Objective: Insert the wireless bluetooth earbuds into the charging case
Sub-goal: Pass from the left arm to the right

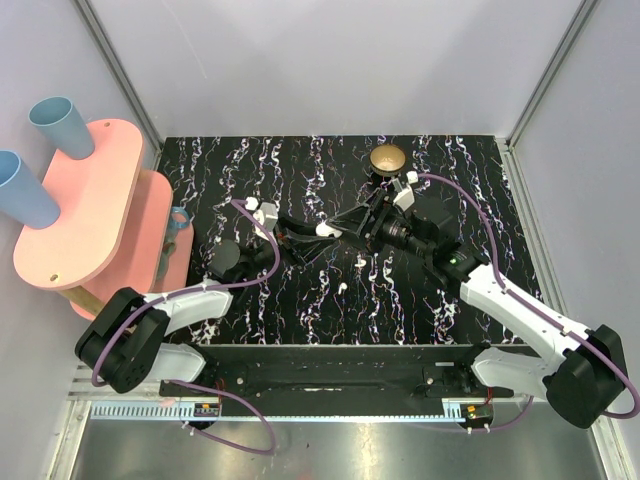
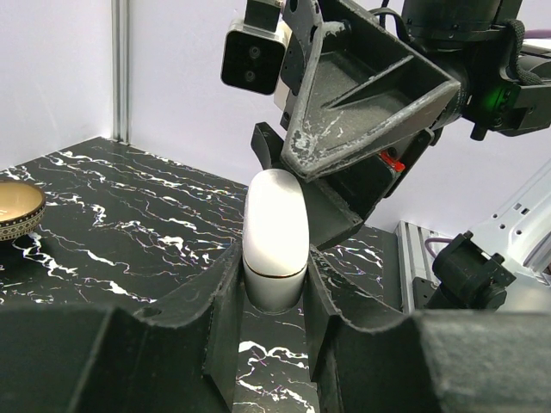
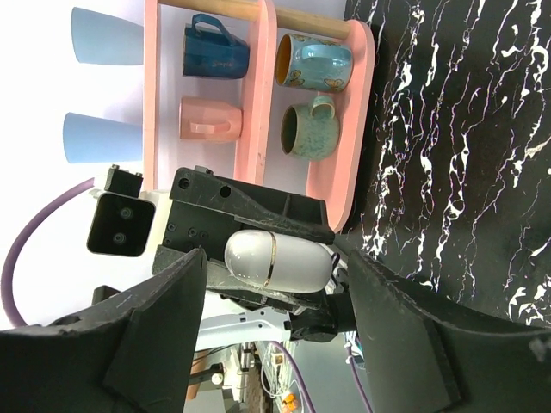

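Observation:
The charging case [image 1: 324, 229] is a white rounded capsule with its lid closed and a thin seam round it. My left gripper [image 1: 316, 232] is shut on its lower part and holds it above the table; in the left wrist view the case [image 2: 275, 232] stands upright between the fingers [image 2: 215, 297]. My right gripper [image 1: 340, 224] is open, and its jaws stand either side of the case [image 3: 280, 261] without touching it. Two tiny white earbuds [image 1: 360, 262] [image 1: 343, 288] lie on the black marbled table in front of the grippers.
A gold round dish [image 1: 387, 158] on a black base sits at the back of the table, also in the left wrist view [image 2: 17, 211]. A pink mug rack [image 1: 90, 215] with blue cups [image 1: 60, 125] stands off the left edge.

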Motion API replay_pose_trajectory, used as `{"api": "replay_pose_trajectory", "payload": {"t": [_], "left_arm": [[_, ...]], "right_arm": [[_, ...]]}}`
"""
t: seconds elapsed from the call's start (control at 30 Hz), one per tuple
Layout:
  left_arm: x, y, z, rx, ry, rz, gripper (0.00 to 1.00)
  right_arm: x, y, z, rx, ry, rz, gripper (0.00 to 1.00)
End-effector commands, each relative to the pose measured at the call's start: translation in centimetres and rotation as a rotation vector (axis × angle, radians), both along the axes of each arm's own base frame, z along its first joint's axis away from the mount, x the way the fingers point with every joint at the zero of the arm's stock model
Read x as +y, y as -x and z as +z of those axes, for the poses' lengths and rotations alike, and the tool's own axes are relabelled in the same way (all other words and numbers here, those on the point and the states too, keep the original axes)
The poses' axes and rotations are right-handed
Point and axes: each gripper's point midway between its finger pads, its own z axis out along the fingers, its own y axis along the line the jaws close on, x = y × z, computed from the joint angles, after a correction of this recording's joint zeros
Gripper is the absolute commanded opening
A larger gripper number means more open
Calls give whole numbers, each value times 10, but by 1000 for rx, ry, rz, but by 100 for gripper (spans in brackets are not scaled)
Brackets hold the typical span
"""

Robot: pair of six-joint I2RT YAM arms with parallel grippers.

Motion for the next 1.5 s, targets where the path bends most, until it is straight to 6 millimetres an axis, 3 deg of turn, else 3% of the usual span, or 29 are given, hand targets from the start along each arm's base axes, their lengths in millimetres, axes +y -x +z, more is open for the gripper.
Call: {"api": "replay_pose_trajectory", "payload": {"t": [0.0,0.37,0.5,0.67,0.73,0.83,0.93,1.2,1.47], "left_arm": [[20,24,77,-316,213,24,0],[18,24,76,-312,209,12,0],[17,24,75,-310,210,7,2],[17,25,75,-308,210,3,3],[16,26,75,-313,207,-3,2],[15,27,75,-312,206,-11,3],[15,28,75,-315,204,-16,3],[12,30,75,-322,202,-28,3],[11,31,76,-325,205,-30,5]], "right_arm": [[4,8,16,-25,-49,42,72],[10,7,16,-17,-82,69,59],[11,8,17,-16,-87,72,50],[9,7,16,-17,-93,61,47],[10,7,17,-21,-96,63,47],[9,7,19,-26,-102,60,60],[9,5,19,-21,-107,48,63],[8,4,17,-12,-114,36,63],[8,4,18,-17,-118,37,45]]}}
